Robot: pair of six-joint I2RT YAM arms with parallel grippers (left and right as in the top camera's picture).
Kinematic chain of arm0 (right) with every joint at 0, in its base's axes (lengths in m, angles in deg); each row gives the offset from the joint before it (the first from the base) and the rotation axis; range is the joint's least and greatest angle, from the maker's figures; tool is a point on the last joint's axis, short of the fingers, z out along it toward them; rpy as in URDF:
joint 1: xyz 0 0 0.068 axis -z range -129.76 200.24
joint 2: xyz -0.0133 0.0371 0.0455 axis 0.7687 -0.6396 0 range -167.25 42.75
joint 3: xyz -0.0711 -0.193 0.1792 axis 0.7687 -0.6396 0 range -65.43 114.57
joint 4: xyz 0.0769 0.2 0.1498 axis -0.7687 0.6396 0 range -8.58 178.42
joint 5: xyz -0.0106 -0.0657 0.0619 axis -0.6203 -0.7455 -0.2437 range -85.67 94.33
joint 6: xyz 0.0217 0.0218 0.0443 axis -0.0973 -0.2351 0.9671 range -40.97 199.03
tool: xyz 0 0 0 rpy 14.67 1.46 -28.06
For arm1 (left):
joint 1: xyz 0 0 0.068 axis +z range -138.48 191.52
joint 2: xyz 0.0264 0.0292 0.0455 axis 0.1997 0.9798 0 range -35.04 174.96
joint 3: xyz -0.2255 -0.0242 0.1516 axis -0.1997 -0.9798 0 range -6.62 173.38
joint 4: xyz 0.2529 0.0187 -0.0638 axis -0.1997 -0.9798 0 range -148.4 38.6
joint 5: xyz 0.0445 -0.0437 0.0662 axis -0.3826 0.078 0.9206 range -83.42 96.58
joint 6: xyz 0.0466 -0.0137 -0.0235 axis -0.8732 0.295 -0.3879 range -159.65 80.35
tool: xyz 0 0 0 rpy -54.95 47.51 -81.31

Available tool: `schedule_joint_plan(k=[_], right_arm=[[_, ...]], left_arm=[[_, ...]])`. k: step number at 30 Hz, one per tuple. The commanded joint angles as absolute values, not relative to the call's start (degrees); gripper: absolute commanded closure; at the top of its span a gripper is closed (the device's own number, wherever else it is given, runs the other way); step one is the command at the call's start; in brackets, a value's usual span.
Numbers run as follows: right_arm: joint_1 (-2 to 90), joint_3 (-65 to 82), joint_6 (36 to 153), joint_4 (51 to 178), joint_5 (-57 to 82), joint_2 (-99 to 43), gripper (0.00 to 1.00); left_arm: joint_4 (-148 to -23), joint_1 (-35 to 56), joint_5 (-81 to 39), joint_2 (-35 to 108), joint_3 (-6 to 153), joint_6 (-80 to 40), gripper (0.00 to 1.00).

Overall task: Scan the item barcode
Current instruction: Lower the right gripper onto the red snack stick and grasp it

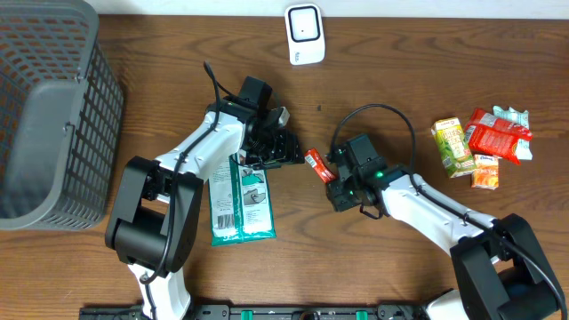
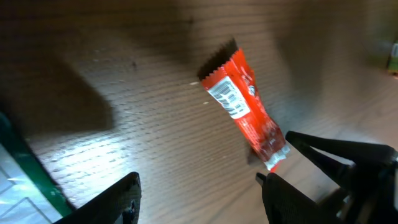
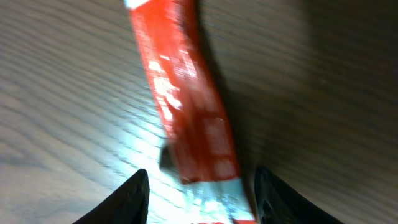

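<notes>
A grey mesh basket (image 1: 53,116) is seen at the left edge of the tabletop (image 1: 400,80). A green and white wipes pack (image 1: 240,203) lies flat towards the near edge, beside the left arm. A white scanner (image 1: 304,34) stands at the middle of the far edge, and a cluster of snack packs (image 1: 484,142) is gathered by the right edge.

The red packet (image 2: 245,107), the item to be scanned, is found near the middle of the tabletop, between the two grippers, with its barcode (image 2: 227,98) turned upward.

The left gripper (image 2: 200,186) is held wide apart just beside the packet, and nothing is gripped by it. The right gripper (image 3: 202,186) is placed astride the packet's near end; its jaws are parted, a gap is seen on each side, and no hold is judged to be made.

The pick-up step is judged to be in hand. For the next move, the right jaws would need to be closed on the packet's end, and the packet lifted and carried towards the scanner with the barcode presented to its face and left uncovered.
</notes>
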State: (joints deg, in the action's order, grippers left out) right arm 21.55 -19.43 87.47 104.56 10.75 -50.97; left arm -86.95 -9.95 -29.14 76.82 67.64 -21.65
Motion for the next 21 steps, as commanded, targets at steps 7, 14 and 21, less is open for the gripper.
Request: schedule_joint_plan(k=[7, 14, 21], right_arm=[[20.5, -19.8, 85.0, 98.8, 5.7, -51.8, 0.49], [20.5, -19.8, 85.0, 91.4, 6.6, -56.3, 0.46], [20.5, -19.7, 85.0, 85.8, 8.0, -58.2, 0.48]], left_arm=[[-86.9, -9.8, -27.0, 75.9, 66.7, -21.6, 0.36], [-86.9, -9.8, -27.0, 75.9, 66.7, -21.6, 0.36], [-87.1, -9.8, -23.7, 75.9, 66.7, -21.6, 0.36]])
